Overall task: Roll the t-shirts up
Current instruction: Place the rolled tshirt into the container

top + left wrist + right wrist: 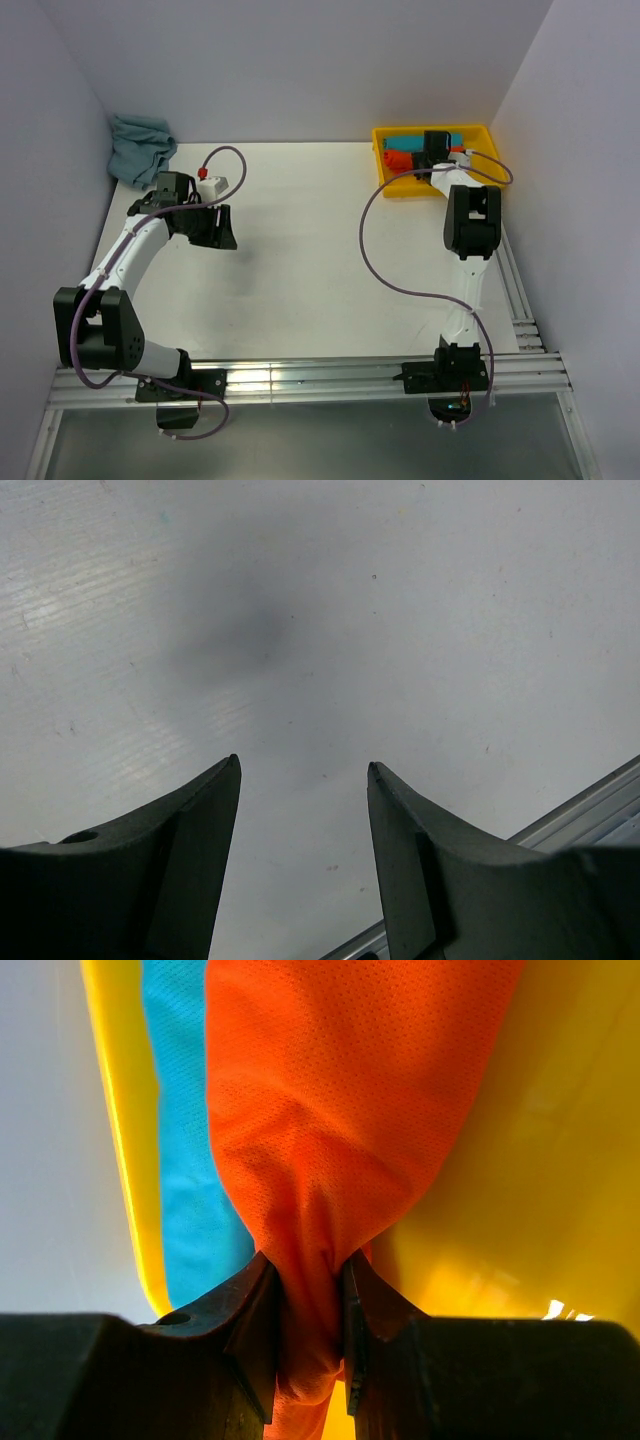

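The orange-red t-shirt (398,160) lies in the yellow bin (480,133) at the back right, beside a teal t-shirt (408,141). My right gripper (436,150) is over the bin. In the right wrist view it (308,1260) is shut on a fold of the orange-red t-shirt (330,1130), with the teal t-shirt (185,1150) to its left. A dusty grey-blue t-shirt (140,146) lies crumpled at the back left corner. My left gripper (217,228) hovers over bare table, open and empty (303,765).
The yellow bin's wall (110,1140) stands close to the right gripper. White walls enclose the table on three sides. Metal rails (300,378) run along the near edge and the right side. A purple cable (385,262) loops over the table.
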Motion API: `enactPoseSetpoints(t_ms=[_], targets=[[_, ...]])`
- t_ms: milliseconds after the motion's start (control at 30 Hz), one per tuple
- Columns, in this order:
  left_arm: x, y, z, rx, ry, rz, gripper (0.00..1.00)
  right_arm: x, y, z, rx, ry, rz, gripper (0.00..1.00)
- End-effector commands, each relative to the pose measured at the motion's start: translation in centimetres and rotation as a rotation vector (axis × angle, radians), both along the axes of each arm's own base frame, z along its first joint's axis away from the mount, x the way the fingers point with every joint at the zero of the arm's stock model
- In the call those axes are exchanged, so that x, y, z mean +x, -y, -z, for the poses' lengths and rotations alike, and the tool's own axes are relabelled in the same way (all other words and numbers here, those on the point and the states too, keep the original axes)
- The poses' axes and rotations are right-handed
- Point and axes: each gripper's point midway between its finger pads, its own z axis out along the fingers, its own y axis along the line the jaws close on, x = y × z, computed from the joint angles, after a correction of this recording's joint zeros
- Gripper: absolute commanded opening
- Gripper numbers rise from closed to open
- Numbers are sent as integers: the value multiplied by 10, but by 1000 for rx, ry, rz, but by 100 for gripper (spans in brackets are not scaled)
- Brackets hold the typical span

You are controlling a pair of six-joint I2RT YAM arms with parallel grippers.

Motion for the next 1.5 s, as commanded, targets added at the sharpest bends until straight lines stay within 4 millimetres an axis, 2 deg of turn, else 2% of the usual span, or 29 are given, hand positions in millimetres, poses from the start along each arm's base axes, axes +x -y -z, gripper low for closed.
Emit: enactPoseSetpoints(t_ms=[0, 33, 67, 167, 400, 667, 800, 1167, 1233, 1467], targets=[[3, 3, -7, -26, 21, 15, 59, 3, 11, -10, 9, 11, -10, 11], [2, 4, -7, -28, 19, 17, 59, 2, 10, -6, 11, -12, -24, 15], [3, 3, -5, -26, 15, 15, 59, 7, 11, -7, 13, -11, -32, 26], [3, 3, -4, -21, 10, 10, 59, 8, 6, -6, 33, -6, -56, 39], [5, 1, -6, -13, 16, 5, 59, 10, -7, -5, 93, -11, -129, 54], [7, -1, -2, 0, 2, -6, 59, 3, -10, -16, 118, -16, -160, 62], [8, -1, -1, 2, -3, -7, 59, 1, -12, -21, 139, -23, -181, 72], [8, 0, -3, -6, -8, 1, 59, -9, -19, -41, 185, 1, -222, 77], [8, 0, -2, -5, -11, 2, 59, -8, -21, -48, 186, 10, -230, 83], [6, 1, -3, -8, -8, 13, 59, -16, -26, -64, 203, 22, -249, 84]])
